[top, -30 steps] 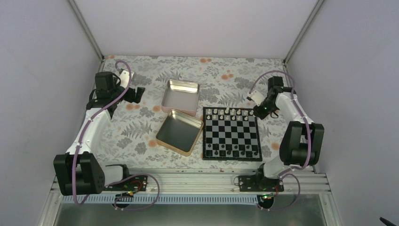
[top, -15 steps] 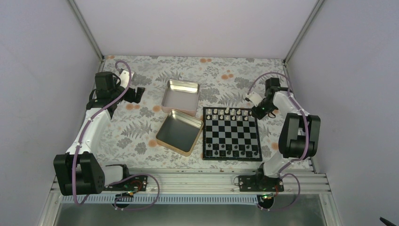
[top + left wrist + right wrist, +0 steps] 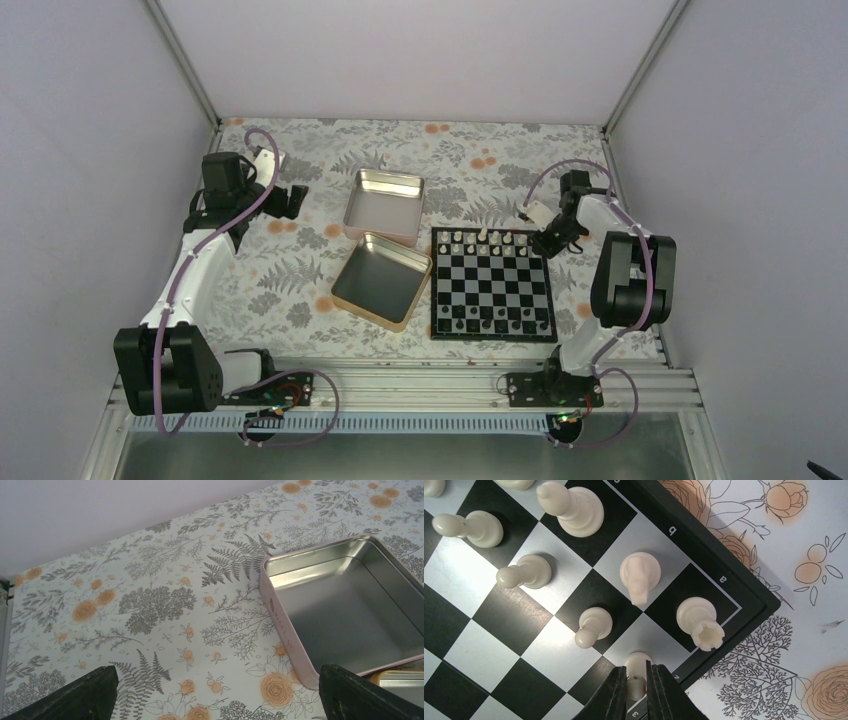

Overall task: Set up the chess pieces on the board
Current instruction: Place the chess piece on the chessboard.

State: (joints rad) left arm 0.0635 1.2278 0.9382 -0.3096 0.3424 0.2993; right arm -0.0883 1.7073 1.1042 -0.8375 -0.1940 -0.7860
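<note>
While the right gripper (image 3: 636, 692) is clenched on a white pawn (image 3: 637, 667), I judge the step in hand to be seating that pawn on the chessboard (image 3: 704, 540), in the rim-side square at its far right corner, just beside the rook (image 3: 700, 622) and near the knight (image 3: 640, 575). I cannot tell whether its base is flat on the square. Next I would part the fingers gently and lift straight up, so nothing nearby tips. The left gripper (image 3: 220, 697) hangs spread wide and holds nothing, at the far left by a tin (image 3: 285, 625).
</note>
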